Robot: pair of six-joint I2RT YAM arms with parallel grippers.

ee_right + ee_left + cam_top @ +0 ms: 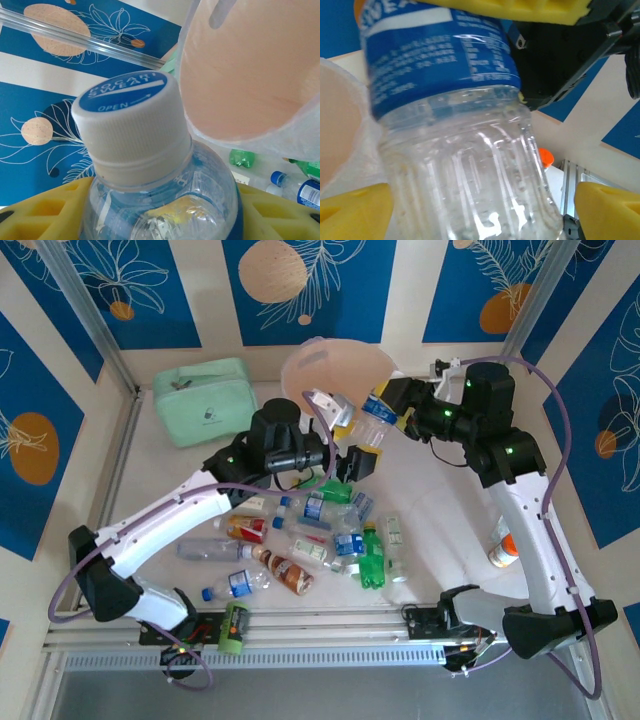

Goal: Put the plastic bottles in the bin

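Note:
My right gripper (388, 418) is shut on a clear bottle with a blue label (374, 421), held just beside the rim of the white bin (335, 370). In the right wrist view the bottle's white and blue cap (131, 125) points up between the yellow pads (45, 210), and the bin (250, 75) is close on the right. My left gripper (345, 436) is open. Its fingers (352, 212) stand wide on either side of that bottle's base (470, 180). Several more bottles (320, 535) lie on the table in front of the arms.
A mint-green zip pouch (205, 400) lies at the back left. One orange-capped bottle (503, 545) lies apart by the right arm. A green bottle (372, 558) and a brown one (285, 572) lie near the front rail (330, 625).

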